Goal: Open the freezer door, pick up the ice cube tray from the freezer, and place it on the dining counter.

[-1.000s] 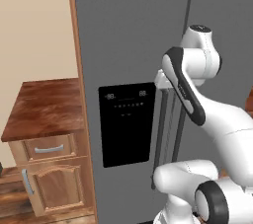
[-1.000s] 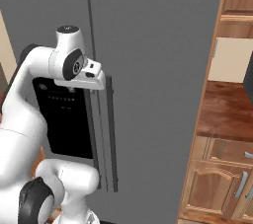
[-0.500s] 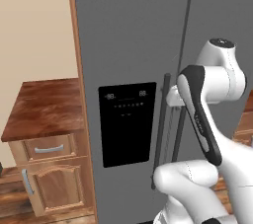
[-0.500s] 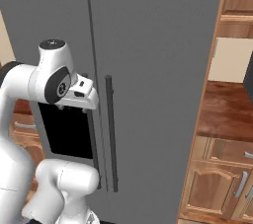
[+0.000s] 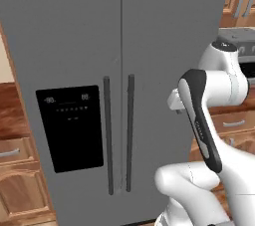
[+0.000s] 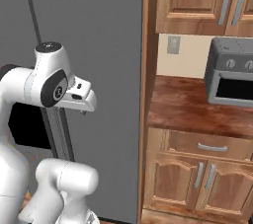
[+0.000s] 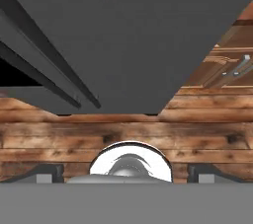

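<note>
Left base view puts the fridge across most of your frame, both doors shut. The freezer door (image 5: 69, 95) is the left one, carrying the black dispenser panel (image 5: 69, 128) at lower left; its dark bar handle (image 5: 107, 135) stands just beside the plain door's handle (image 5: 129, 133) at the centre seam. The tray you are after would be behind that closed door, so you cannot see it, and opening the door is the step in hand, not yet begun. The arm's elbow sits at right of frame, in front of the plain door rather than the freezer door, so you will likely need to bring it leftward to reach the handle. In the right base view the wrist (image 6: 79, 97) is at centre left, pointing right and slightly down, and a wood counter (image 6: 197, 109) with a grey oven (image 6: 232, 72) fills the right side. In the hand view the handles (image 7: 44, 77) run diagonally at upper left, over plank floor (image 7: 148, 134). The claw's fingers are clear at the bottom edge, far apart; it stands wide open.
</note>
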Available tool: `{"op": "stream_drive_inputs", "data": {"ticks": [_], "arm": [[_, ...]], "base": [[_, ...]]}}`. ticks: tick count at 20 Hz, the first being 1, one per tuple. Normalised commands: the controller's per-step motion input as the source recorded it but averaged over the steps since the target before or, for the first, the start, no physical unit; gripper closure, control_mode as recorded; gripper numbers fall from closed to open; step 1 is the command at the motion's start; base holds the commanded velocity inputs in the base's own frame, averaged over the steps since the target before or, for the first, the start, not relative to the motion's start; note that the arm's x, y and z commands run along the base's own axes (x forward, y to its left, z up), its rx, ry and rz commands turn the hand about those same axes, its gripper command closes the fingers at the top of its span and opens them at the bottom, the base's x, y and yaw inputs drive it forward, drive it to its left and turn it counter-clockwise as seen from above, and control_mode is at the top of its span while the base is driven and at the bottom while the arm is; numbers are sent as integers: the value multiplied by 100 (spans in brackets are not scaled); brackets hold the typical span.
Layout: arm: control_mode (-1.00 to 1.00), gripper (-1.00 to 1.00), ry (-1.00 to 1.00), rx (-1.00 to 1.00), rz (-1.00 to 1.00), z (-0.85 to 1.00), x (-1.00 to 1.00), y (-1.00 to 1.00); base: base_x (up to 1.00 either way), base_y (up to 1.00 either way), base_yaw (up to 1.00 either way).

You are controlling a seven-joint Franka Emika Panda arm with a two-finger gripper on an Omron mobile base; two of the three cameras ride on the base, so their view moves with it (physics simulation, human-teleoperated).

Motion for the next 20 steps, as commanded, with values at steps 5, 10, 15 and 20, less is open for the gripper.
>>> {"op": "stream_drive_inputs", "data": {"ticks": [5,10,15,20], "arm": [[100,-100,0,0,0,0,0,0],[100,-100,0,0,0,0,0,0],[100,-100,0,0,0,0,0,0],[100,-100,0,0,0,0,0,0]], "base": [[8,-61,0],[46,0,0],[28,27,2],[0,59,5]]}}
